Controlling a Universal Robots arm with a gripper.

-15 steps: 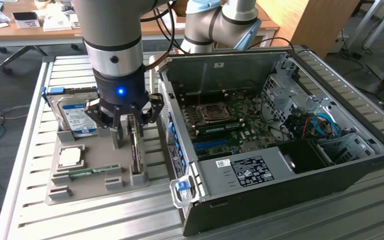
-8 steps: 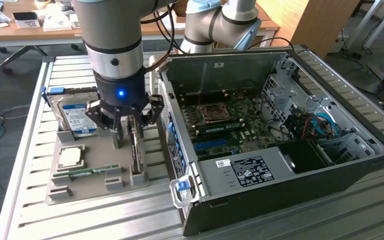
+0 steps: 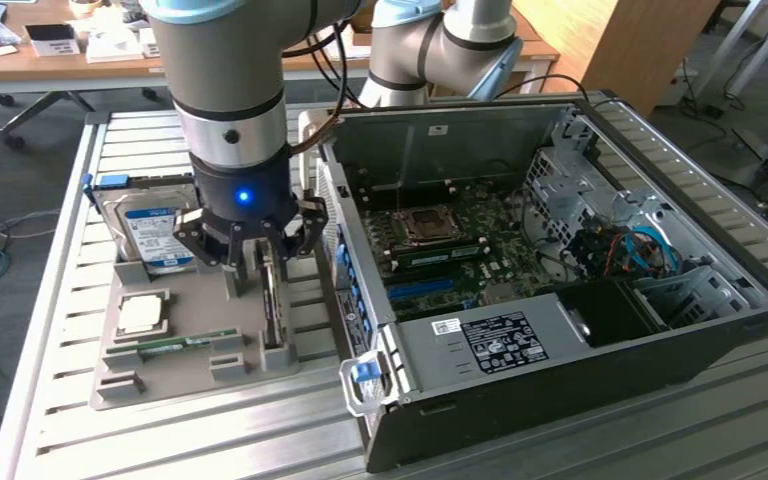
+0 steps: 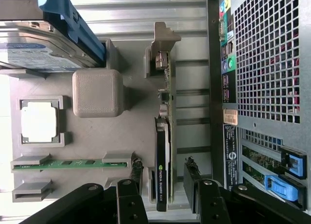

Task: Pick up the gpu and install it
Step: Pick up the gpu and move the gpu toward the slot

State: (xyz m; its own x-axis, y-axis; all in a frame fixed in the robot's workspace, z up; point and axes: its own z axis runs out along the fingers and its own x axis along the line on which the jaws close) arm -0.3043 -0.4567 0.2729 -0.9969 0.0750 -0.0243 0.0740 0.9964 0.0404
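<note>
A slatted metal table (image 3: 51,330) carried everything. On it, towards the exterior view's right, a black tower computer case (image 3: 704,340) lay on its side with the panel off, baring a green motherboard (image 3: 491,250) and silvery drive cages. Its rear wall was a perforated steel grille (image 4: 265,54).

The grey and silver robot arm (image 3: 231,90) came down over a flat matte-grey holder tray (image 3: 197,370) with moulded slots, just beside the case on the exterior view's left. A boxy silver hard drive (image 3: 157,230) with a blue-and-white label and a blue rail stood at the tray's far end.

The gpu (image 4: 162,136) stood on its long edge in a narrow slot of the tray, on the side nearest the case. It was a thin flat card. Its green circuit board was studded with small components, and a dark slab with a small green-and-white label covered the half nearer the gripper. A silvery metal bracket (image 4: 163,37) capped the far end.

The gripper (image 4: 164,165) hung directly above that dark half, its jaws spread wide. One black finger stood on each side of the card, with a clear gap on both sides, so it gripped nothing. The fingertips (image 4: 190,168) were level with the card's upper edge.

A rounded grey plastic block (image 4: 97,93) rose from the tray between the hard drive and the gpu. A square silvery processor chip (image 4: 40,122) sat in a framed recess. A narrow green memory stick (image 4: 70,163) lay in its slot, well apart from the gripper.
</note>
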